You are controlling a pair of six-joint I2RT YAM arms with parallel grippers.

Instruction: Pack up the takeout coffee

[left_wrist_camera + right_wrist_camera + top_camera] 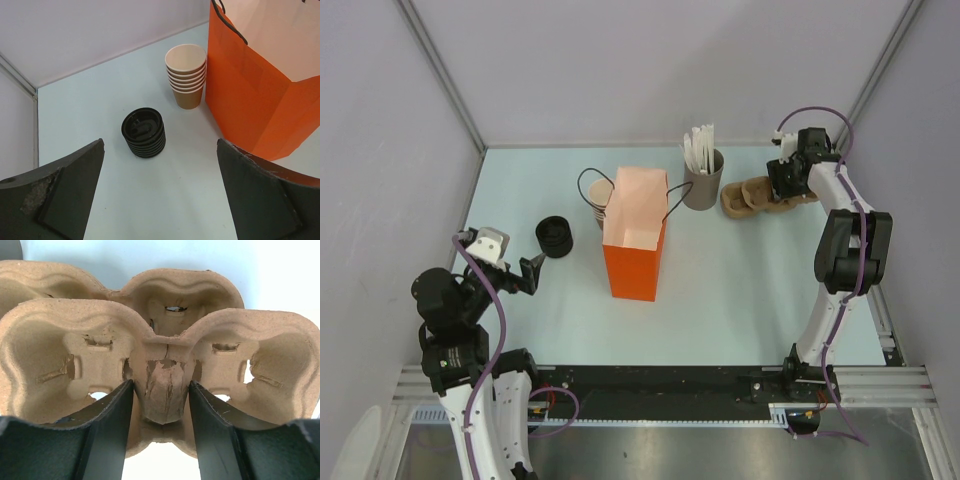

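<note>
Right gripper (161, 390): one, at the far right of the table (740, 290). Its two fingers stand partway apart, one on each side of the centre post of a pulp cup carrier (65, 355) and close against it. Whether they actually pinch the post cannot be told.

Pulp cup carrier: four wells show in the right wrist view, two in front and two behind. Whether this is one tray or a stack is unclear.

Left gripper (533, 270): one, near the left edge, fingers spread wide with nothing between them.

Stack of black lids (144, 132): one stack, just ahead of the left gripper; the number of lids cannot be read.

Stack of lidless tan cups (186, 75): one stack, roughly six rims, just beside the bag.

Orange paper bag (632, 265): one, upright, mouth open, mid-table.

Brown holder (703, 185): one, right of the bag, holding white sticks (700, 150) — number unclear.

Takeout coffee: a lidded cup cannot be found in any of the three views — its place cannot be told.
</note>
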